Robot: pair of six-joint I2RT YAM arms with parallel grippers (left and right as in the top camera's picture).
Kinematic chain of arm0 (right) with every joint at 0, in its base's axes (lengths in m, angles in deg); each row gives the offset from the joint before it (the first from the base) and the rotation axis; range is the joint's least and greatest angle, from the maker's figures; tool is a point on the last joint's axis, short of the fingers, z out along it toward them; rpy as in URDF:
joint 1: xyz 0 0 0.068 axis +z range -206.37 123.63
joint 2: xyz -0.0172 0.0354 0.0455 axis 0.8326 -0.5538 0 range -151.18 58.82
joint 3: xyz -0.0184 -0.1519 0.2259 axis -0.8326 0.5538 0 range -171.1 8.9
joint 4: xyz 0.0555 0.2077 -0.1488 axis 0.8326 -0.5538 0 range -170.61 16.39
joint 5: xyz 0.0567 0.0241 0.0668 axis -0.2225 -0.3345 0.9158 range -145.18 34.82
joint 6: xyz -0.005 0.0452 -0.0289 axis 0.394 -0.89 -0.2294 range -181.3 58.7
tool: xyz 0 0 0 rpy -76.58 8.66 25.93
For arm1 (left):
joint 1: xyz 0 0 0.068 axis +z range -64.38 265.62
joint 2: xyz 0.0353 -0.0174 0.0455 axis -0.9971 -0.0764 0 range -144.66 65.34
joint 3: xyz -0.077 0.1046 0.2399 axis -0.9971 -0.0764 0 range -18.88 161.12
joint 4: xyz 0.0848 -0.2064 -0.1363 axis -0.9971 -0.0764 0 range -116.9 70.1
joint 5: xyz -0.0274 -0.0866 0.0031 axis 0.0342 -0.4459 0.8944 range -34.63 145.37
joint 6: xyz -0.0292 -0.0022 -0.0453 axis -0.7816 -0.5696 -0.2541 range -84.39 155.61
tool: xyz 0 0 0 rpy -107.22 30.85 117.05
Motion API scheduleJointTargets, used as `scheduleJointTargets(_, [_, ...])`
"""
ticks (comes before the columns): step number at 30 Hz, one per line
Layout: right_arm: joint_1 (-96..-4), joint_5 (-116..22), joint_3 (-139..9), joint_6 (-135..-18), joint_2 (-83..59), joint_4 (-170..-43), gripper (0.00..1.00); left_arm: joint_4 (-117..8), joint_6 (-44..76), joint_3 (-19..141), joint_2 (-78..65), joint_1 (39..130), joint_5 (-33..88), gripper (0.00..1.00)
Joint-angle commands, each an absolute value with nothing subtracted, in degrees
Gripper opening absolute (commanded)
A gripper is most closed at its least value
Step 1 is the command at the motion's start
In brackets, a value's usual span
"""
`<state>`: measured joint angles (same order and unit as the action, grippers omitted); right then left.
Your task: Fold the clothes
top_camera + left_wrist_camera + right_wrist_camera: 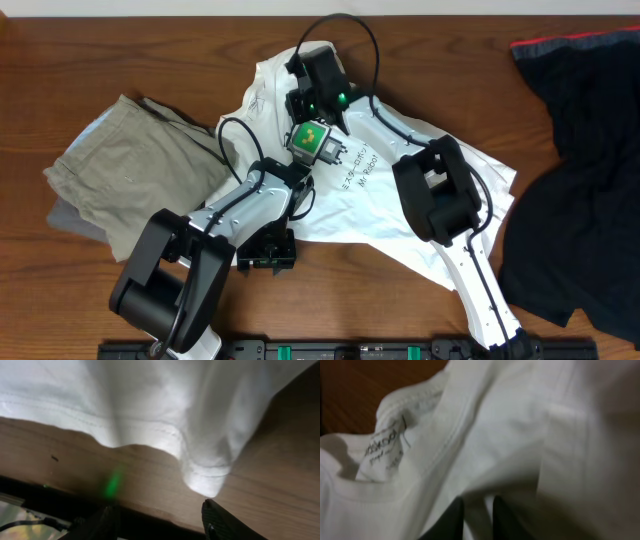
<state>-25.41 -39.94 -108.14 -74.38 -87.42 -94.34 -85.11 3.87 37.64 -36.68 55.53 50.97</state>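
Observation:
The white T-shirt (370, 215) lies crumpled at the table's centre, its green-and-grey robot print (312, 138) and a line of dark text facing up. My right gripper (303, 90) is at the shirt's far end near the collar. In the right wrist view it (477, 502) is slightly open over the white cloth (520, 425), beside the neck label (385, 447). My left gripper (266, 255) is at the shirt's near hem by the table's front edge. In the left wrist view it (160, 507) is open and empty, just below a hanging corner of the hem (205, 480).
A khaki-beige folded garment (130, 170) lies at the left, touching the shirt's left side. A black garment with a red stripe (580, 150) covers the right side. The wooden table's front edge (165, 517) runs a short way in front of the left gripper.

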Motion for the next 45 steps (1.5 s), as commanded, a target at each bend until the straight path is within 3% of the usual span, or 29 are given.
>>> scheduleJointTargets(1, [-28.0, -40.5, -112.9, -69.2, -85.3, -100.9, 0.3, -84.7, 3.7, 39.3, -37.5, 55.7, 50.9, 0.55])
scheduleJointTargets(3, [-30.3, -41.3, -114.0, -68.9, -82.1, -106.2, 0.36, -84.4, 5.2, 39.6, -37.5, 55.7, 51.0, 0.55])
scheduleJointTargets(10, [-42.2, -41.9, -114.0, -68.0, -67.8, -124.5, 0.42, -84.1, 9.0, 43.1, -37.3, 55.7, 54.9, 0.54])
scheduleJointTargets(14, [-51.2, -41.8, -114.0, -71.0, -61.9, -135.7, 0.51, -84.6, 10.6, 46.6, -36.3, 55.7, 56.1, 0.54])
scheduleJointTargets(19, [-63.6, -38.5, -113.5, -73.2, -61.0, -147.3, 0.52, -85.2, 12.1, 51.7, -33.7, 55.7, 56.6, 0.55])
scheduleJointTargets(20, [-65.5, -38.6, -112.6, -72.8, -61.1, -148.8, 0.53, -85.2, 12.7, 52.8, -33.0, 55.7, 56.6, 0.57])
scheduleJointTargets(21, [-67.2, -38.7, -111.3, -72.7, -61.1, -149.8, 0.53, -85.2, 13.1, 53.8, -32.3, 55.7, 56.6, 0.69])
scheduleJointTargets(25, [-72.3, -38.6, -104.1, -72.0, -61.1, -150.2, 0.53, -85.2, 13.2, 56.8, -30.0, 55.8, 57.6, 0.91])
scheduleJointTargets(28, [-74.9, -38.4, -98.0, -72.0, -61.1, -148.3, 0.52, -85.1, 13.2, 57.5, -28.2, 55.8, 57.6, 0.99])
scheduleJointTargets(38, [-78.2, -38.7, -77.7, -77.8, -61.1, -134.8, 0.54, -84.9, 13.1, 57.5, -26.8, 55.8, 58.0, 0.98])
scheduleJointTargets(45, [-78.2, -34.3, -70.3, -78.0, -61.1, -127.1, 0.49, -84.7, 13.1, 57.5, -26.8, 55.8, 58.0, 0.98])
